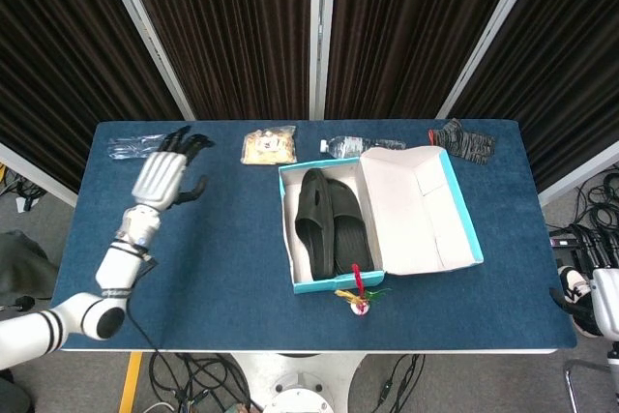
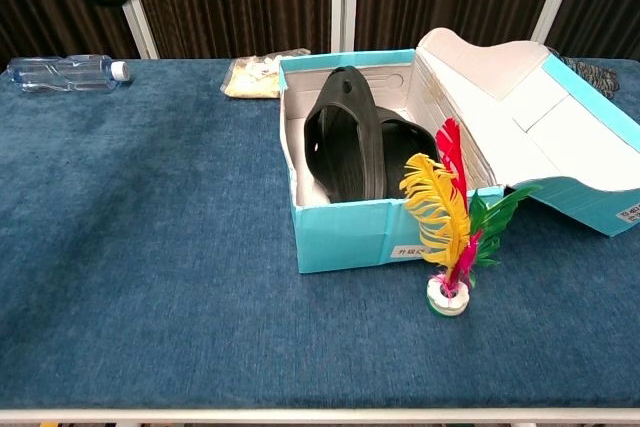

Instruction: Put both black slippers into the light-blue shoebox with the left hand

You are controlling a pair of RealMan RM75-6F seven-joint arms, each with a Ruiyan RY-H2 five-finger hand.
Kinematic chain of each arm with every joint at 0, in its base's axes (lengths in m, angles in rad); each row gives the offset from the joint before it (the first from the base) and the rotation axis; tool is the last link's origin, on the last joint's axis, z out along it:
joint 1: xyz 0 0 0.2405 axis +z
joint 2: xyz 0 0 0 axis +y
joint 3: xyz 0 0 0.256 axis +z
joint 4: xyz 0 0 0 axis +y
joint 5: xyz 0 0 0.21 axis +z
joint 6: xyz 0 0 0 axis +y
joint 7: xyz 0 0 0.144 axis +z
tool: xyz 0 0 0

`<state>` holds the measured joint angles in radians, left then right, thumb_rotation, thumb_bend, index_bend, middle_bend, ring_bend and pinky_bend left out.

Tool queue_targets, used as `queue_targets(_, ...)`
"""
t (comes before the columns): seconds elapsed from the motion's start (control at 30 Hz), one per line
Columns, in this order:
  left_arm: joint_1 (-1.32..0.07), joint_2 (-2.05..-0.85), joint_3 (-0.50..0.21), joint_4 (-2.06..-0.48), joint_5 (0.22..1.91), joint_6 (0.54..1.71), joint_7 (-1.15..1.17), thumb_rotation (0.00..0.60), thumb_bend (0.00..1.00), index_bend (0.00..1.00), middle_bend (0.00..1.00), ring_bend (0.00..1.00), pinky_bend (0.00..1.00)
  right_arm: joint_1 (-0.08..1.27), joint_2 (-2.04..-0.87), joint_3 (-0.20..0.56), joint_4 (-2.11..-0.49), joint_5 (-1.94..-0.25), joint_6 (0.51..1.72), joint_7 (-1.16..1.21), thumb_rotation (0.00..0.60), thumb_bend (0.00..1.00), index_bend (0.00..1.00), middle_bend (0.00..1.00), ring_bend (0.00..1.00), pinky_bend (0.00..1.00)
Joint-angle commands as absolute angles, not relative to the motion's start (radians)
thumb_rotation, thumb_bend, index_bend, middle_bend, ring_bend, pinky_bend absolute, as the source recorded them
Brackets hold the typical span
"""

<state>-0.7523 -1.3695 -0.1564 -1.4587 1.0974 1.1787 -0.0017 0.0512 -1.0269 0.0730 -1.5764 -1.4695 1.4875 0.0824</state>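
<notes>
Covering the worktop [image 1: 232, 239] is blue cloth, and near its middle the light-blue shoebox [image 1: 334, 282] stands with its lid flung open, both black slippers [image 1: 324, 224] lying side by side inside. Near the far left corner the left hand [image 1: 164, 176] hangs released, fingers spread, grasping nothing. At the right edge only a sliver of the right hand [image 1: 604, 297] shows, so I cannot tell its state.

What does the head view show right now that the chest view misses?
Only the head view shows the whole left hand, open with fingers spread over the table's left end, plus the second clear bottle behind the box. Only the chest view shows the white label on the box front. Both show the two black rubber slippers inside the light-blue cardboard shoebox and the feathered shuttlecock.
</notes>
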Motion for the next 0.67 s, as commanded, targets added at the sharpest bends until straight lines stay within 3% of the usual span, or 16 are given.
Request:
queue_targets(0.03, -0.587, -1.326, -0.075, -1.424, 1.148, 1.333, -0.042, 0.6, 0.4, 0.2, 0.16, 0.0, 0.11, 0.06, -1.041, 0.074, -1.561, -1.463, 1.469, 0.1, 0.6, 0.09, 0.0, 0.1, 0.0, 0.06)
queue_targets(0.4, -0.309, -1.263, 0.057, -1.492, 1.265, 1.563, -0.012, 0.6, 0.36, 0.2, 0.16, 0.0, 0.1, 0.049, -1.086, 0.056, -1.554, -1.515, 1.506, 0.111, 0.6, 0.09, 0.0, 0.12, 0.0, 0.06)
queue_targets(0.67, -0.191, -1.245, 0.096, -1.573, 1.292, 1.62, 0.043, 0.6, 0.33, 0.2, 0.16, 0.0, 0.1, 0.025, -1.103, 0.037, -1.533, -1.533, 1.533, 0.133, 0.6, 0.09, 0.01, 0.13, 0.0, 0.06)
